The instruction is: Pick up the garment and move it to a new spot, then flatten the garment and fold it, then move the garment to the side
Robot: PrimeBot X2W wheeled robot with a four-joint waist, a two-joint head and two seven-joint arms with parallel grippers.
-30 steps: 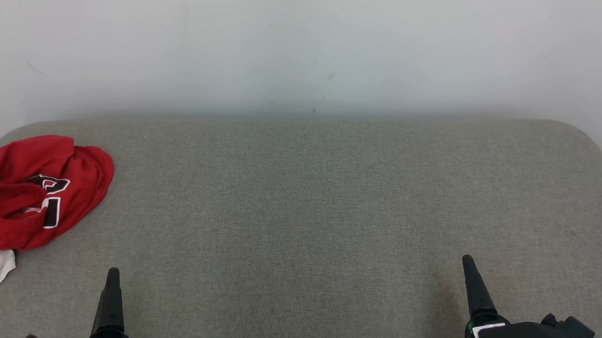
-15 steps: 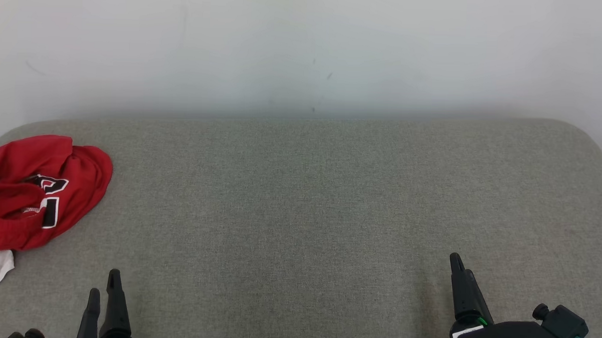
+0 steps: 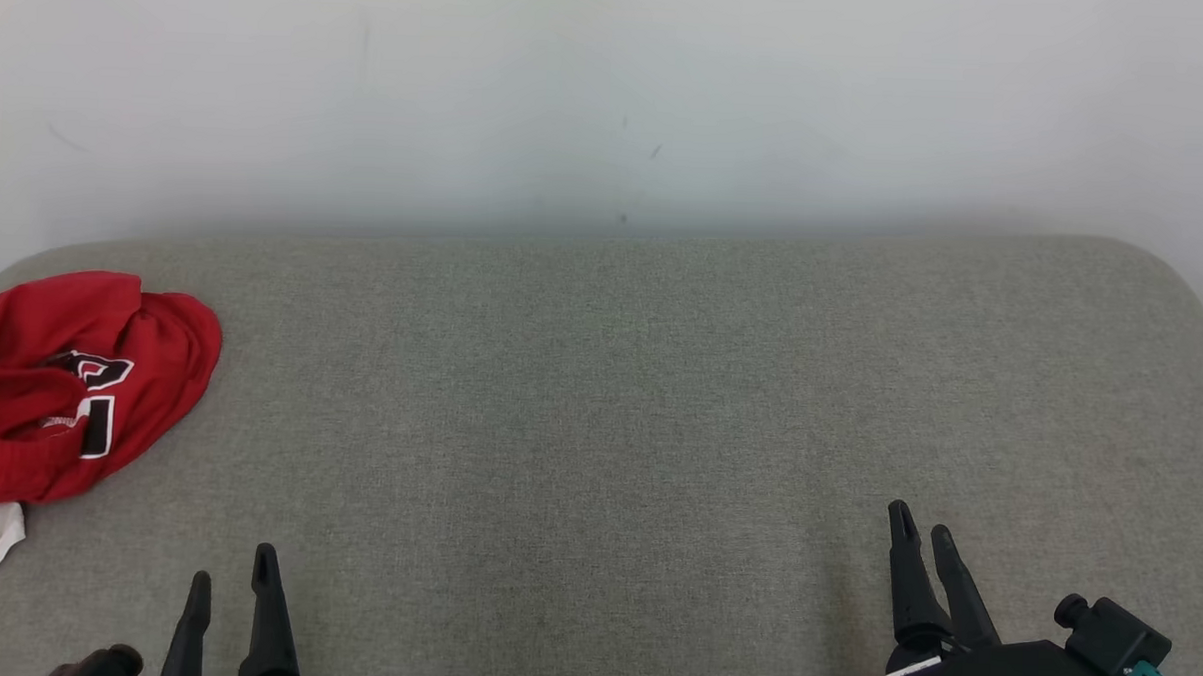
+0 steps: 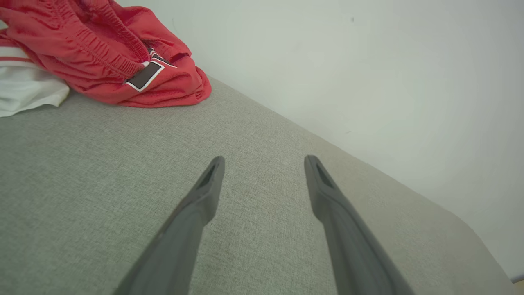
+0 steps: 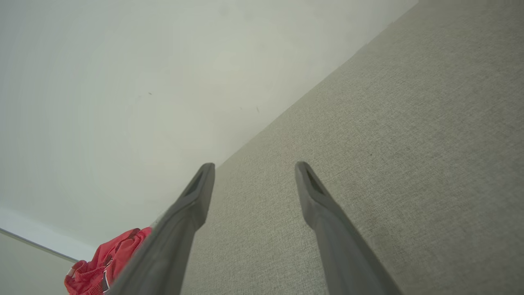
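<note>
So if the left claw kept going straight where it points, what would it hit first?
Probably the grey cushion, short of the wall; depth is unclear. The left gripper isn't aimed at the red garment, which lies off to the side.

I logged the garment (image 3: pixel 70 379) as red with black, white-edged markings. The cloth (image 4: pixel 24 92) was white with a red stripe, the cushion (image 3: pixel 599 398) grey-green, the wall (image 3: pixel 610 98) off-white, the left gripper (image 3: pixel 230 590) and right gripper (image 3: pixel 920 534) black.

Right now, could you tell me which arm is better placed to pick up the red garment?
Probably left. The red garment lies crumpled at the left edge of the grey surface, ahead of the open, empty left claw. The right claw, also open, would have to cross the surface.
</note>
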